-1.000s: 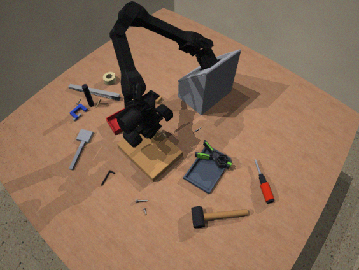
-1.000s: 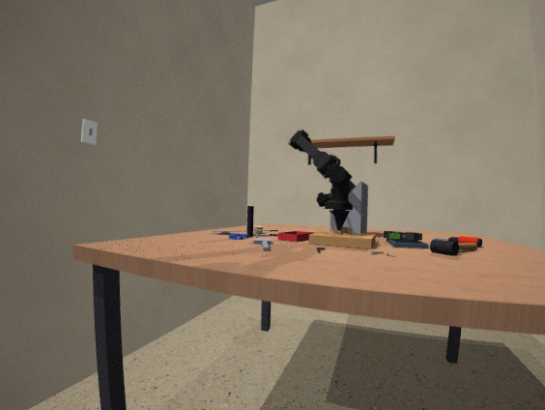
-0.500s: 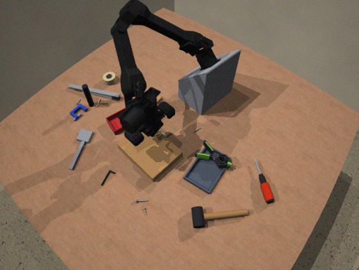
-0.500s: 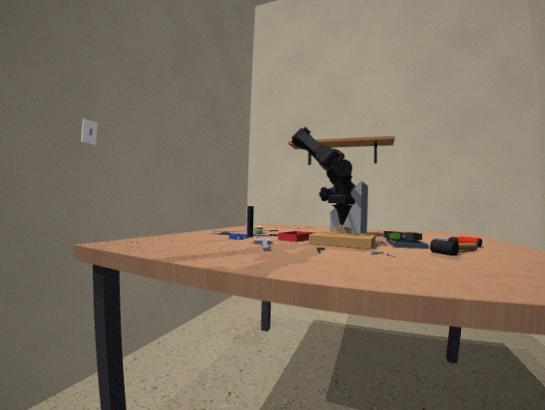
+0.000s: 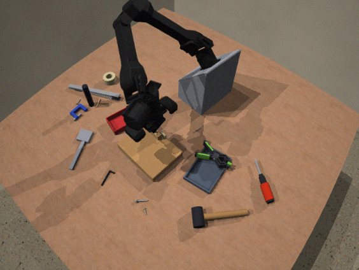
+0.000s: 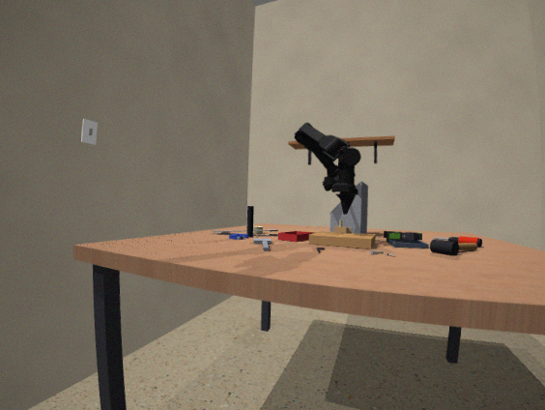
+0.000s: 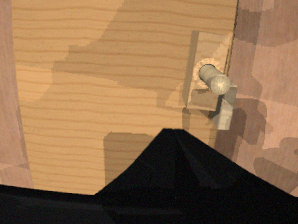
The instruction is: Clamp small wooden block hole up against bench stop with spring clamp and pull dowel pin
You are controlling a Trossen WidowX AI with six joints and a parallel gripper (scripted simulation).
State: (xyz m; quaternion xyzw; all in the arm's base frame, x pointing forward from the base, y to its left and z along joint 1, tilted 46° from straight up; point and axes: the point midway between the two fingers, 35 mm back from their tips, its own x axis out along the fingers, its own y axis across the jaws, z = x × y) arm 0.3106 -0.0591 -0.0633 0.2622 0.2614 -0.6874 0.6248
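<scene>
Spanning beige walls, wooden table (image 6: 203, 271) (tool-strewn)

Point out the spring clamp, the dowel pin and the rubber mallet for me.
spring clamp (image 5: 214, 156), top view, on its dark pivot body.
dowel pin (image 7: 216, 80), wrist view, on its rounded top end.
rubber mallet (image 5: 198, 217), top view, on its black head.

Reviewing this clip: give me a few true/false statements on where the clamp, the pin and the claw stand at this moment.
1. The spring clamp grips the small block against the stop. False: it lies on the rim of the grey tray, apart from the board.
2. The dowel pin is in the block. True.
3. The claw is shut on the pin. False: it is shut on nothing, above the board.
4. The mallet lies on the table, off the board. True.
</scene>
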